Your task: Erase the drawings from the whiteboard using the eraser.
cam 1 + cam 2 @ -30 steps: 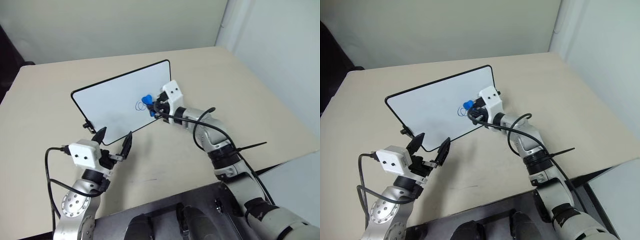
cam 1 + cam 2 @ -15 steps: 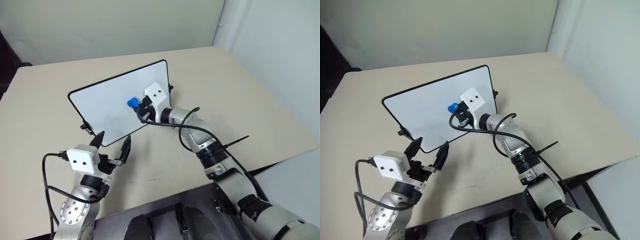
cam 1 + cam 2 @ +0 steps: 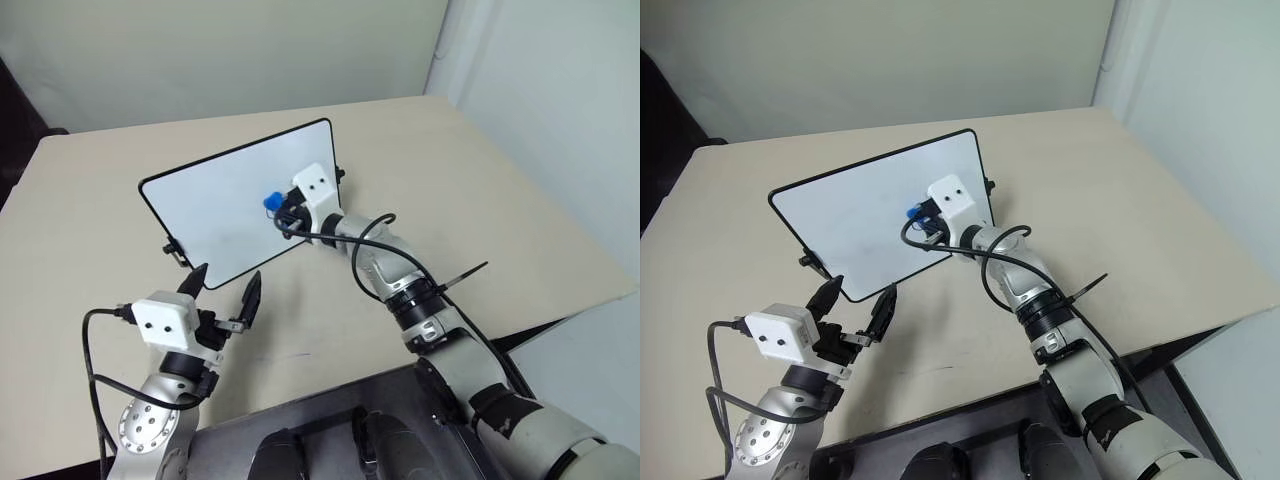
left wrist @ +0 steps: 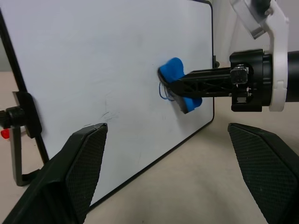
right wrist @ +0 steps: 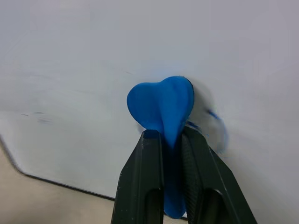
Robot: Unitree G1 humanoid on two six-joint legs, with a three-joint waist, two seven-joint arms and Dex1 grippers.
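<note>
The whiteboard [image 3: 225,205] stands tilted on the table, black-framed with small side clips. My right gripper [image 3: 279,210] is shut on the blue eraser [image 3: 269,201], which presses against the board's right half. In the right wrist view the eraser [image 5: 163,109] lies flat on the white surface between the two black fingers [image 5: 148,182]. Remnants of the drawings [image 5: 216,122] show as thin blue strokes beside the eraser, also visible in the left wrist view as drawings [image 4: 162,91] at the eraser's edge. My left gripper [image 3: 224,296] hangs open in front of the board's lower edge, holding nothing.
The beige table [image 3: 470,190] extends widely to the right and behind the board. A black clip [image 4: 16,135] with a red tip holds the board's left side. A wall rises behind the table.
My right gripper has swept the eraser leftward across the board, then slightly back right, over the scribble. Most of the blue loops are gone. The left gripper has stayed put.
</note>
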